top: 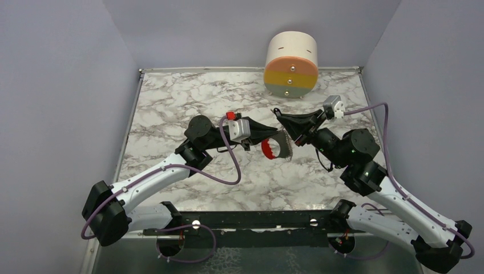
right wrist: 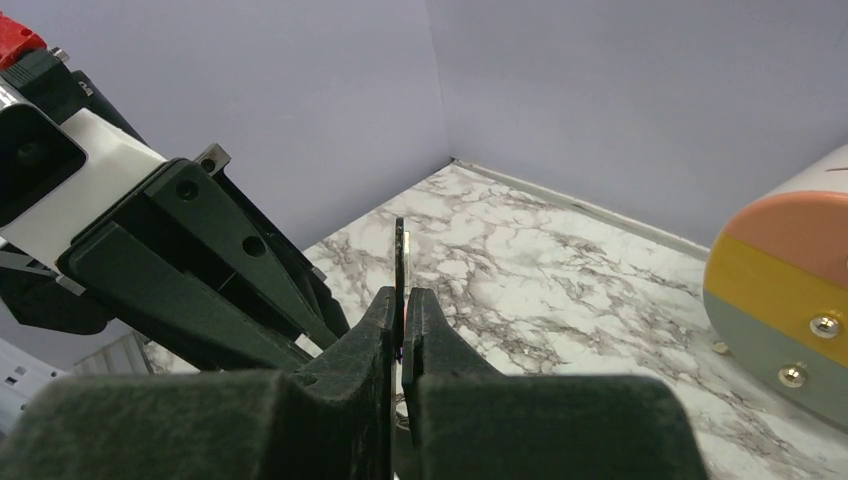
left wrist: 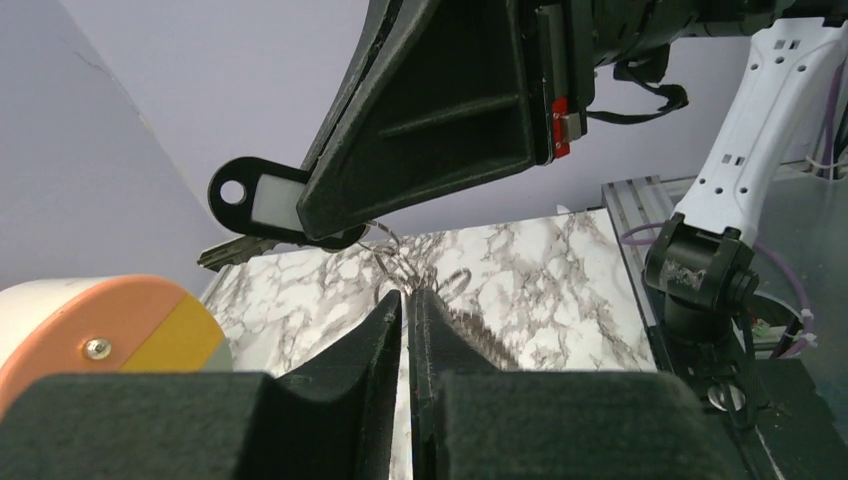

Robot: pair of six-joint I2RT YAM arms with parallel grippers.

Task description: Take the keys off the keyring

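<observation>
My left gripper and right gripper meet tip to tip above the middle of the marble table. A red curved key piece and a silvery jagged strip hang below the left gripper's tip. In the left wrist view my left gripper is shut on the thin wire keyring, and the jagged strip lies along its right finger. My right gripper is shut on a flat black key tag seen edge-on. That tag has a white label, and a dark key hangs beneath it.
A round cream container with a pink, yellow and green face stands at the table's far edge. Lilac walls close in the table on three sides. Both arm bases and a black rail sit at the near edge.
</observation>
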